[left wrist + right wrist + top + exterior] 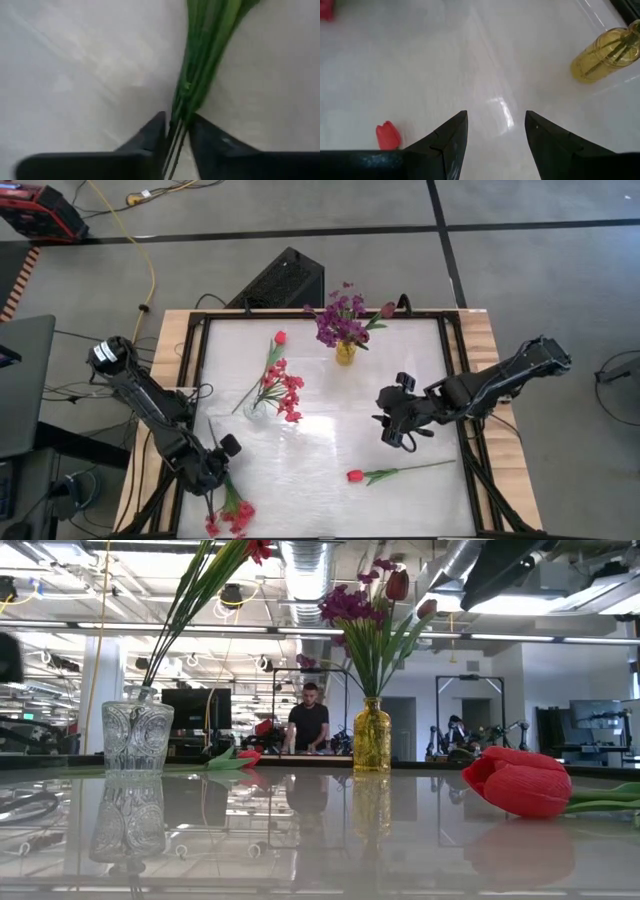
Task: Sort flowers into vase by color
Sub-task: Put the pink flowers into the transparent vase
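Observation:
My left gripper (pixel 214 476) is at the table's near left corner, shut on the green stems of a pink-red cluster (pixel 233 516) whose blossoms lie by the near edge. My right gripper (pixel 396 426) hovers open over the table's right half and holds nothing. One red tulip (pixel 355 476) lies flat on the table, its stem pointing toward the right edge; it shows close up in the low view (pixel 515 782). A clear glass vase (pixel 256 410) holds pink-red clusters; another red tulip lies on the table beside it. A yellow vase (pixel 345 353) holds purple clusters and a maroon tulip. My left gripper pinches the cluster's bundle of thin green stems (pixel 181 116) between its two fingers (pixel 150 137). The stems run forward out from between the fingertips. The blossom end (pixel 236 518) is at the table's near edge; whether it rests on the table, I cannot tell.
The table is a white glossy sheet (pixel 330 420) inside a dark frame on a wooden top. Both vases stand in the far half. The yellow vase also shows in the right wrist view (pixel 602 52). In the low view a person (pixel 308 720) stands in the room beyond the table.

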